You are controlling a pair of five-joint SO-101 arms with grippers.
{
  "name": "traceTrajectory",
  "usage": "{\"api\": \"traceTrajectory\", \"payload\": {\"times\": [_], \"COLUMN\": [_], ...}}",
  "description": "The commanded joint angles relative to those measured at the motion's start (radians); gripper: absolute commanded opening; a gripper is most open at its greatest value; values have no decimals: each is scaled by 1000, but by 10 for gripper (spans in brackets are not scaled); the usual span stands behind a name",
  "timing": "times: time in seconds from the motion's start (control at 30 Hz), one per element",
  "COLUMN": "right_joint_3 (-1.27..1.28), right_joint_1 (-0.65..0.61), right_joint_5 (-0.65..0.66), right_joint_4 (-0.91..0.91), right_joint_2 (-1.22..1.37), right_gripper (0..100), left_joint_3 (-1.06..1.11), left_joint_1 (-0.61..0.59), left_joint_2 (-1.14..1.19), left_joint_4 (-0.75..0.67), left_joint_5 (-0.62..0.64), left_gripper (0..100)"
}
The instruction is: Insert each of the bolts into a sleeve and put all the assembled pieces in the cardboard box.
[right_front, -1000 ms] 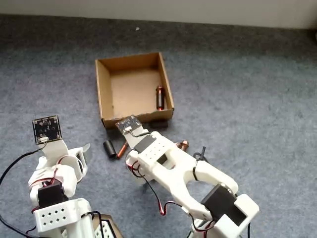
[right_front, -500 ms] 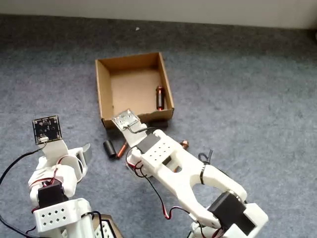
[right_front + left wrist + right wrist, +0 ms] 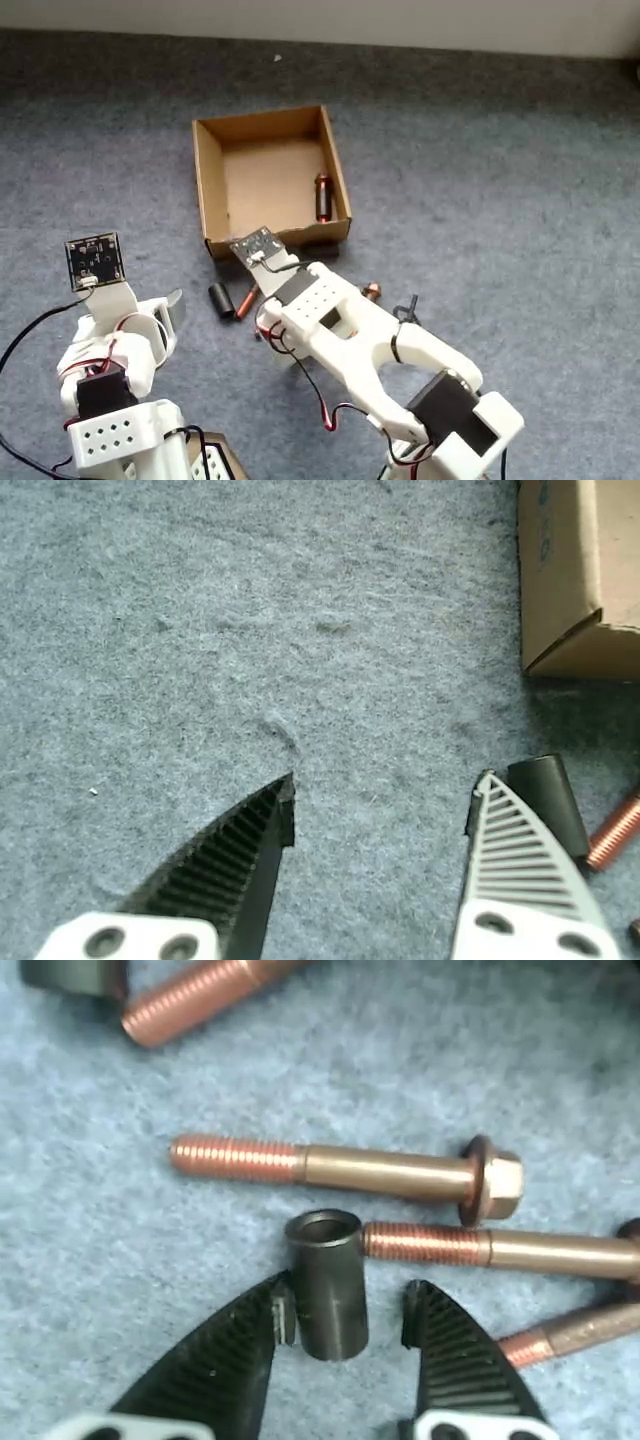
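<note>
In the right wrist view my right gripper (image 3: 345,1310) is open, with its jaws on either side of a black sleeve (image 3: 328,1295) on the carpet; one finger (image 3: 240,1360) is at its wall. Three copper bolts (image 3: 340,1167) lie just beyond it, and another bolt (image 3: 200,1000) and sleeve (image 3: 70,972) lie farther off. My left gripper (image 3: 388,780) is open over bare carpet, with a black sleeve (image 3: 545,790) and a bolt (image 3: 615,830) beside its light finger. The cardboard box (image 3: 208,180) holds one assembled piece (image 3: 322,197).
In the high view the right arm (image 3: 350,335) lies across the loose parts in front of the box. A sleeve (image 3: 220,299) and a bolt (image 3: 245,301) lie between the arms, and a bolt head (image 3: 371,292) pokes out beside the right arm. Grey carpet surrounds everything.
The right arm's wrist swung slightly toward the box and came partway back, staying over the parts. The left arm has not moved.
</note>
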Motion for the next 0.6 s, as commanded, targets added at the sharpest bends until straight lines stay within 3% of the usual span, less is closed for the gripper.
{"api": "traceTrajectory", "payload": {"times": [0.0, 0.23, 0.37, 0.57], "right_joint_3": [-13, -8, -2, 16], "right_joint_1": [4, 5, 18, 179], "right_joint_5": [14, 15, 14, 6], "right_joint_4": [-31, -25, 24, 125], "right_joint_2": [-48, -68, -234, -559], "right_gripper": [97, 5, 5, 5], "left_joint_3": [-4, -4, 1, 15], "left_joint_1": [-13, -13, -13, -12], "left_joint_2": [-7, -7, -7, -7], "left_joint_4": [-18, -18, -18, -23], "left_joint_5": [-8, -8, -8, -120], "left_gripper": [288, 288, 288, 287]}}
